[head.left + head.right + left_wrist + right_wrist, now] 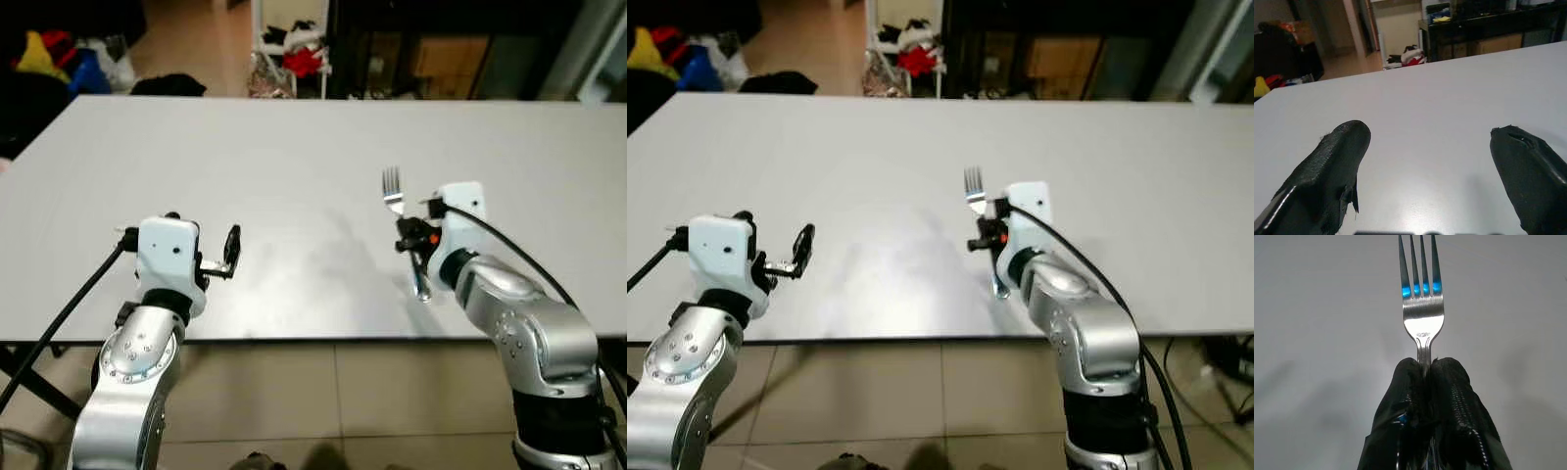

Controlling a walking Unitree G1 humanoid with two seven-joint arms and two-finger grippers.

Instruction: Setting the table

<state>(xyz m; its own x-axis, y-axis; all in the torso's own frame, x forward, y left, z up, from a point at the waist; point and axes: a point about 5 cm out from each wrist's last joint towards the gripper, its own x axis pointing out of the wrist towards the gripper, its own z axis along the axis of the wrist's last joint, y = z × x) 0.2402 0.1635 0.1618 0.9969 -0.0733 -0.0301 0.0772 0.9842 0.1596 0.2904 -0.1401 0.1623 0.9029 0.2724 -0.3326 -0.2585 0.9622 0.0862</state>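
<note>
Steel fork (1422, 313) clamped by its neck in my right gripper (1425, 369), tines pointing away over the near right part of the white table (294, 157); my left gripper (227, 253) hangs over the near left edge, fingers (1337, 166) spread wide, holding nothing

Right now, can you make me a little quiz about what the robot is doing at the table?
1. True or false: the right pincer is shut on the fork.
2. Which way do the fork's tines point: A) away from the robot, B) toward the robot?
3. What does the open left pincer hold above the white table?

Key: 1 true. 2 A. 3 nothing.
</note>
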